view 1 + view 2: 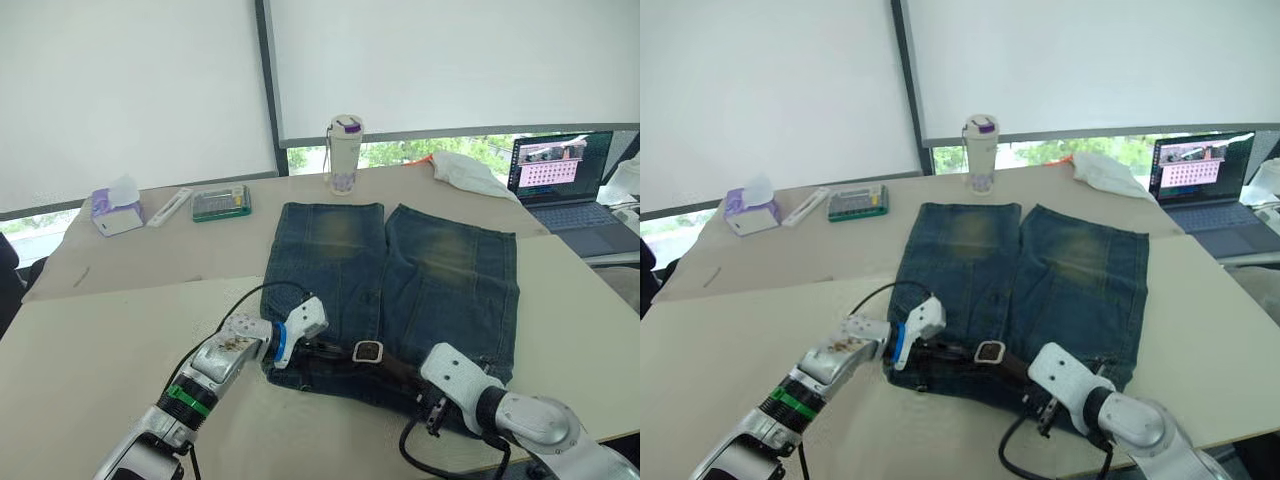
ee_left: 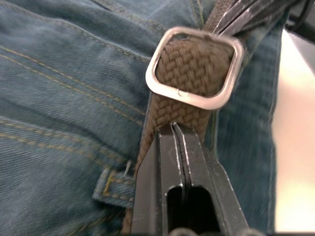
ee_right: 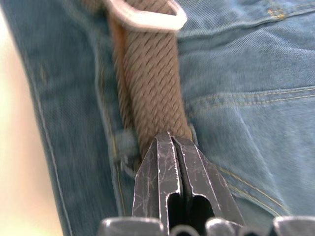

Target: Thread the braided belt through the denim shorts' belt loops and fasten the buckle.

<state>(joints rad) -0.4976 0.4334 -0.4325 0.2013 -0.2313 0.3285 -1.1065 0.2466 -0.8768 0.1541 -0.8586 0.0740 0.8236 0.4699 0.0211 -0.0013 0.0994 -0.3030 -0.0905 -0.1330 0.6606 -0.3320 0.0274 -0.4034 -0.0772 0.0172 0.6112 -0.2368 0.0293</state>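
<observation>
Now both hands (image 2: pixel 179 130) (image 3: pixel 170 137) on belt (image 2: pixel 192 69).

the left hand (image 2: pixel 178 135) is sitting with its two black fingers (image 2: pixel 162 167) pressed together, tips touching the braided belt (image 2: pixel 189 105) just beside the buckle (image 2: pixel 194 66). the silver frame is lying flat on the denim shorts (image 2: pixel 64 98), strap running through it. a belt loop (image 2: pixel 114 187) is showing beside the fingers, pale surface (image 2: pixel 295 137) beyond.

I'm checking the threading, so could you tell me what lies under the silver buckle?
Under the buckle lies the braided belt, passing through its frame, with the denim shorts beneath. Whether the prong is engaged cannot be seen, and the table under the denim is covered.
</observation>
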